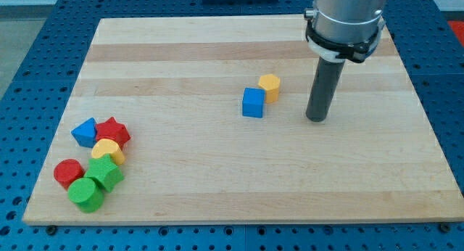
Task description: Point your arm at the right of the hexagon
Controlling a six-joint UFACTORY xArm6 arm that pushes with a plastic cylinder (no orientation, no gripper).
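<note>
Pincer there is none on this arm: its rod hangs upright from the silver collar at the view's top, nothing held, and my tip (316, 118) rests on the wooden surface (217, 178), near the yellow hexagon (270, 85) at its 4 o'clock. That hexagon is small, plain yellow, standing just beside the blue cube (253, 103), which lies at its 7 o'clock. Well apart at 8 o'clock huddle a blue triangle-like block (85, 131), red star (112, 131), yellow block (106, 149), green star (106, 172), red block (68, 172) and green cylinder (86, 194). No writing can be read

My tip (316, 118) right of yellow hexagon (270, 85)
</note>
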